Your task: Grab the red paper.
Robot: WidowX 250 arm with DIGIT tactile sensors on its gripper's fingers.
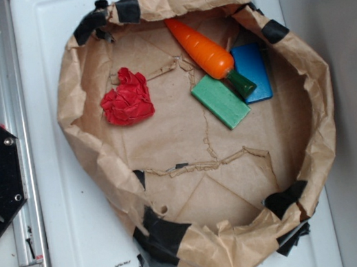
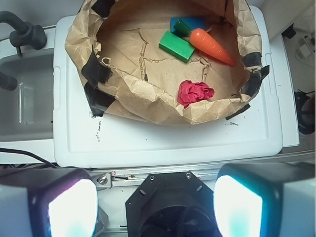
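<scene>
A brown paper basin (image 2: 148, 98) with black tape patches (image 2: 96, 71) sits on the white worktop (image 2: 173, 138), ahead of the end effector. At its far side, an orange carrot (image 2: 212, 45) rests on a green block (image 2: 176, 47) and a blue block (image 2: 195, 22).

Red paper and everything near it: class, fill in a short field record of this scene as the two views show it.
target: red paper, crumpled, lying alone on the nest floor
container: brown paper nest with black tape patches
other items: orange toy carrot, its green stem end over the green block and blue block
tool: fingers apart, holding nothing, outside the nest
contact with target: none
</scene>
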